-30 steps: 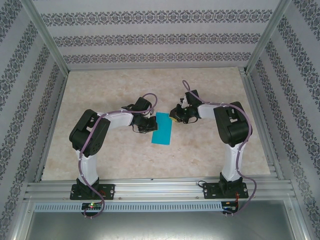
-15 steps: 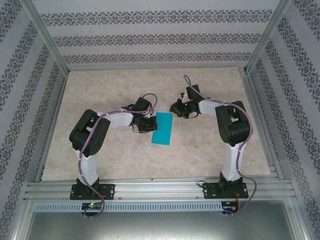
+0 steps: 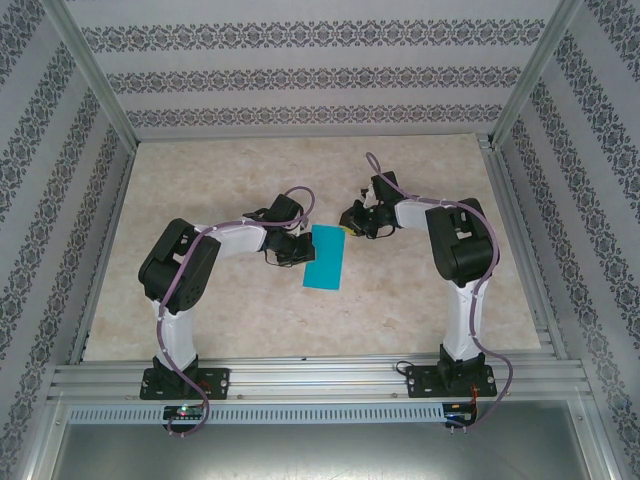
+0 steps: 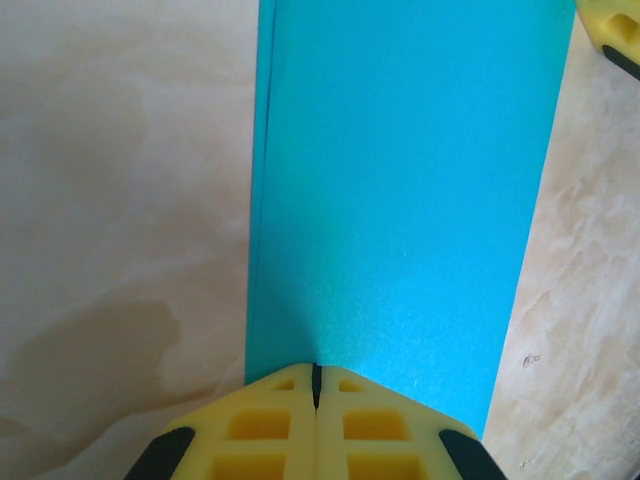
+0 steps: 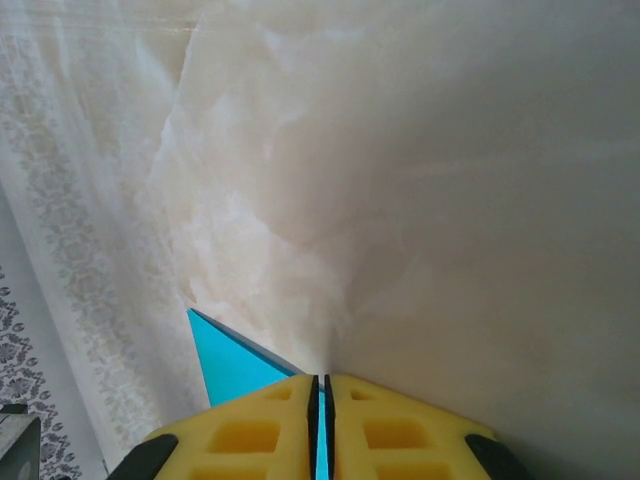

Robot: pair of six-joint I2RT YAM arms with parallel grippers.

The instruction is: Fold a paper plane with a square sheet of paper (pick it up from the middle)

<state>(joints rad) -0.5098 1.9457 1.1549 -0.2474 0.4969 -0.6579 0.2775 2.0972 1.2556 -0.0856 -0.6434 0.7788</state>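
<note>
I've got bare tabletop (image 3: 420,310) all round the folded turquoise sheet (image 3: 325,258) — except its left edge, blocked by the left gripper (image 3: 298,250), and its far-right corner, crowded by the right gripper (image 3: 348,229).

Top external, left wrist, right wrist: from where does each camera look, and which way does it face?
Top external: above and behind the bases, looking down at the table; both arms show, the left hand and right hand flanking the folded blue paper.
Left wrist: on the left arm's wrist, looking along its closed hand at the paper.
Right wrist: behind the closed right hand, facing the table; a paper corner shows.
Shared: all three see the paper; the left wrist view also catches the right hand's tip.
</note>
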